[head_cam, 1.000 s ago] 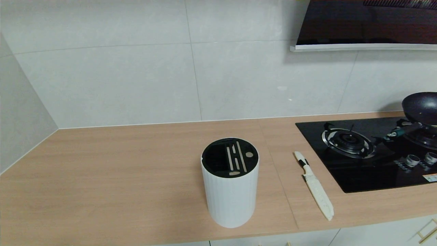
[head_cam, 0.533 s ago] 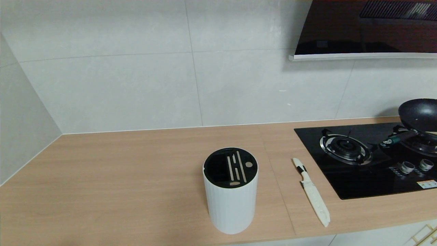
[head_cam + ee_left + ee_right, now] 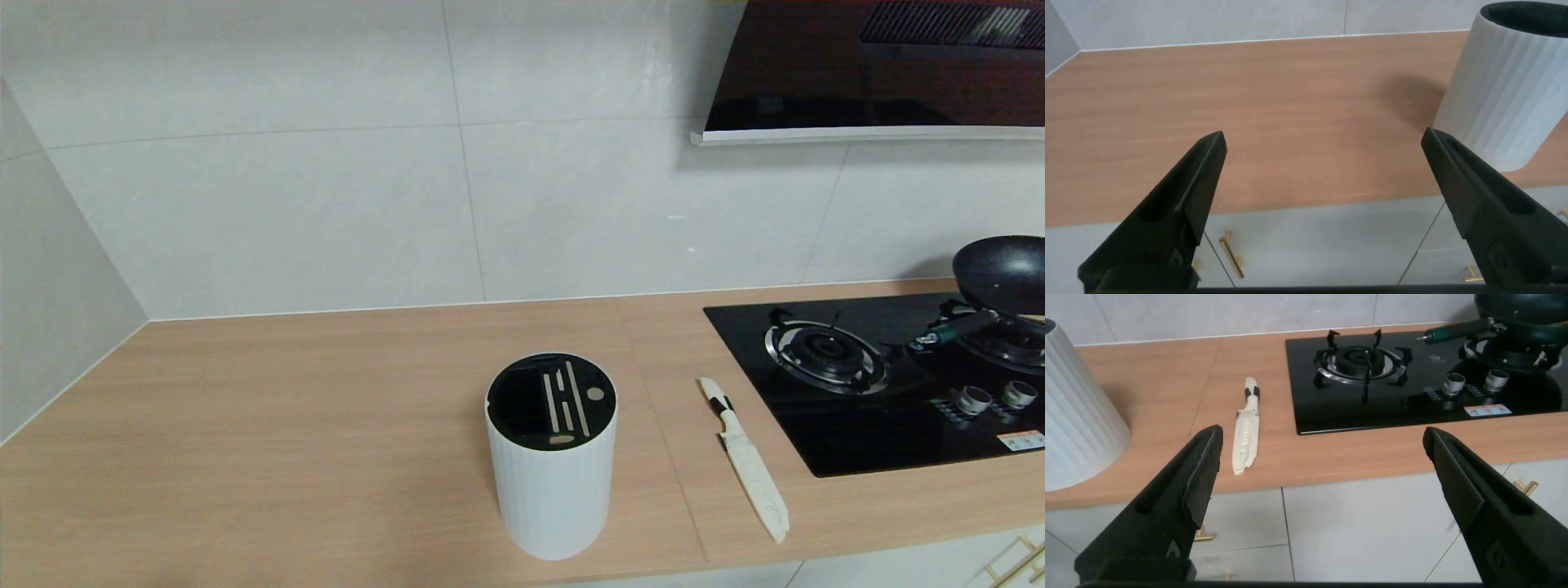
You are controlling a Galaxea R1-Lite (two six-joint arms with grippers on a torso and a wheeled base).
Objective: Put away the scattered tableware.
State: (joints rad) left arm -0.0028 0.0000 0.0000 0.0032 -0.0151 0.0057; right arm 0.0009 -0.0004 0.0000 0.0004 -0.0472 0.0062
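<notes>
A: Left gripper (image 3: 1321, 145), jaws spread, empty, off the counter's (image 3: 245, 425) front edge. White holder (image 3: 551, 465) near that edge, midway. Knife (image 3: 744, 457) right of it, flat, beside the hob (image 3: 882, 425), tip toward the front edge. Right gripper (image 3: 1323, 439) spread too.
B: Step?
A: Approach, I judge; nothing grasped. Next: right arm down onto the knife's grip end. Head view gives the holder's slotted top; wrist views, its ribbed wall.

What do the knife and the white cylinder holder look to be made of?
The knife has a cream, matte, faintly speckled blade: possibly ceramic, a coating or a plastic sheath, not bare steel. Its handle looks like plastic with a black band. The holder has a white, ribbed, matte wall, probably plastic; its black slotted top looks like plastic too.
</notes>
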